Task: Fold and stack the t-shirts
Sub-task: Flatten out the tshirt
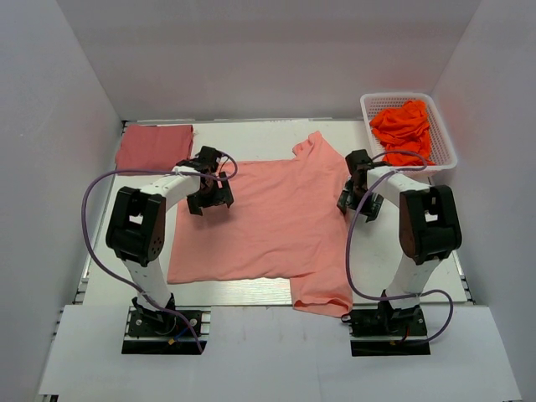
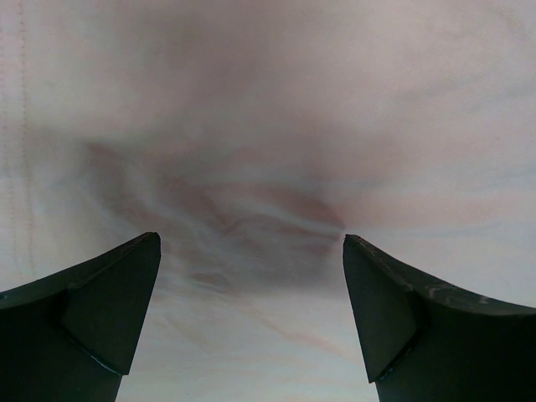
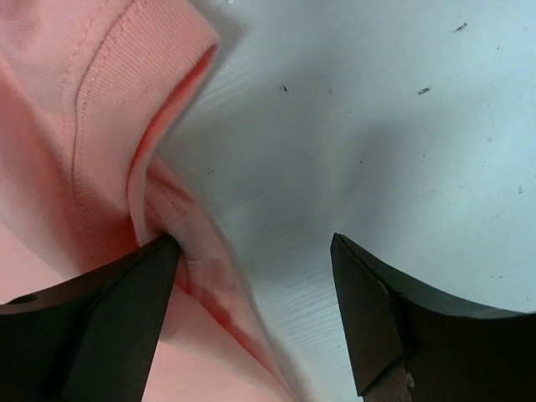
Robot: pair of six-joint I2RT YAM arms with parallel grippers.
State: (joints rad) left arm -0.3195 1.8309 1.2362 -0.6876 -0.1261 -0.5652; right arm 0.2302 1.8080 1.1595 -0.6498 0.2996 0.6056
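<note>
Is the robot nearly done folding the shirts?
One looks done: the rose-red shirt lies folded, far left. The pink shirt is spread flat, with the left gripper and right gripper open at it. Folding and stacking it remain; orange cloth waits in the basket.
</note>
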